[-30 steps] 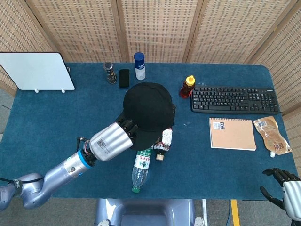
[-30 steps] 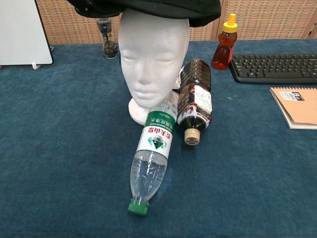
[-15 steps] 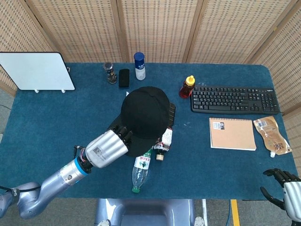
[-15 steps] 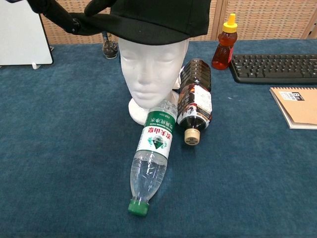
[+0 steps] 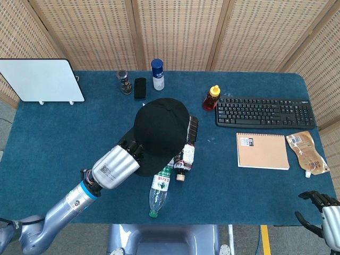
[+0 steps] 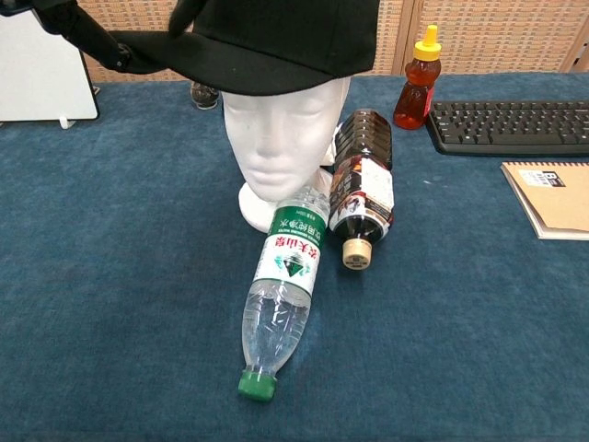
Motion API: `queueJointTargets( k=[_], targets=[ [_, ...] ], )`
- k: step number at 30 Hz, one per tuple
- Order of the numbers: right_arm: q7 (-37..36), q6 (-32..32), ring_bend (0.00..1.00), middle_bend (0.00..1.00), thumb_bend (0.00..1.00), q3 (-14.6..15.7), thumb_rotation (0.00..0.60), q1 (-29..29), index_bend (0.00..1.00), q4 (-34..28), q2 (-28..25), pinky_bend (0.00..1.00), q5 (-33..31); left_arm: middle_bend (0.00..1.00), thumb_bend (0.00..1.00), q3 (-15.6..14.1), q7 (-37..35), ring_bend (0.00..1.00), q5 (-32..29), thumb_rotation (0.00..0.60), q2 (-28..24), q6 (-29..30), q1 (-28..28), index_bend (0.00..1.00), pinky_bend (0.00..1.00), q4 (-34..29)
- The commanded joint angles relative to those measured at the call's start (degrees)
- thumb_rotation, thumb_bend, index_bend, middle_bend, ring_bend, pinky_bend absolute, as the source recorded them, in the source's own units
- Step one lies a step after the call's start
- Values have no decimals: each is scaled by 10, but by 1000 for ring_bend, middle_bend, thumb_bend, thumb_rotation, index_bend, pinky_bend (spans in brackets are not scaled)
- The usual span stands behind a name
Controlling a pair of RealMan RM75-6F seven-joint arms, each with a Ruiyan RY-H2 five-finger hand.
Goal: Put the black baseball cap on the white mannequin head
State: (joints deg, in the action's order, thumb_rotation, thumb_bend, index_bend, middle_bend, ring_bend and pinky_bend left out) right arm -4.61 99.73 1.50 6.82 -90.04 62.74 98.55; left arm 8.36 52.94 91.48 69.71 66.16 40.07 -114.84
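Chest view shows it best: the black baseball cap (image 6: 276,41) has dropped lower over the last second and is now held just above the white mannequin head (image 6: 281,129), crown over the top, brim sticking out toward the robot's left. A second ago it was held up higher. So I'd say the cap isn't on yet, and what's left is lowering it, letting go and maybe nudging it straight, since it looks a bit skewed.

The left robot hand (image 5: 121,159) is still holding the brim, fingers wrapped on its edge. The right robot hand (image 5: 325,210) sits at the worktop (image 5: 64,133) corner, fingers curled with nothing in them.

Writing-wise: the clear water bottle (image 6: 281,308) lying in front has a green label with Chinese characters, can't make them out. The dark bottle (image 6: 362,189) has a label too small to read. Notebook (image 6: 552,198) has a black tag, unreadable
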Motion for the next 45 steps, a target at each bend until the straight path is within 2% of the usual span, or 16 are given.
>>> queueJointTargets(
  k=[1,9,15,25,34,45],
  targets=[
    [-1,1,515,468,231,-1,600,0,403,0,0,569,0,427,282,0,19,355,-17,600,-4,-4,-5,520,703,-13],
    [-5,4,517,469,231,-2,600,0,403,0,-2,569,0,388,243,-3,42,323,-33,600,-3,0,-13,467,686,-20],
    [-6,4,515,469,231,-3,600,0,403,1,-2,569,0,302,197,-12,65,261,-42,600,-12,6,-25,318,657,-40],
    [-2,-5,516,469,231,-3,600,-7,403,-5,-3,570,3,244,179,-28,60,213,-72,600,-34,16,-50,251,615,-78],
    [2,-15,515,469,231,-8,600,-15,403,-8,-4,570,-1,244,177,-51,-24,212,-67,600,-93,77,-112,250,614,-113],
    [4,-30,515,469,230,-21,600,-28,403,-5,-2,570,-18,244,178,-80,-149,213,-71,600,-156,175,-210,253,614,-89]
  ],
)
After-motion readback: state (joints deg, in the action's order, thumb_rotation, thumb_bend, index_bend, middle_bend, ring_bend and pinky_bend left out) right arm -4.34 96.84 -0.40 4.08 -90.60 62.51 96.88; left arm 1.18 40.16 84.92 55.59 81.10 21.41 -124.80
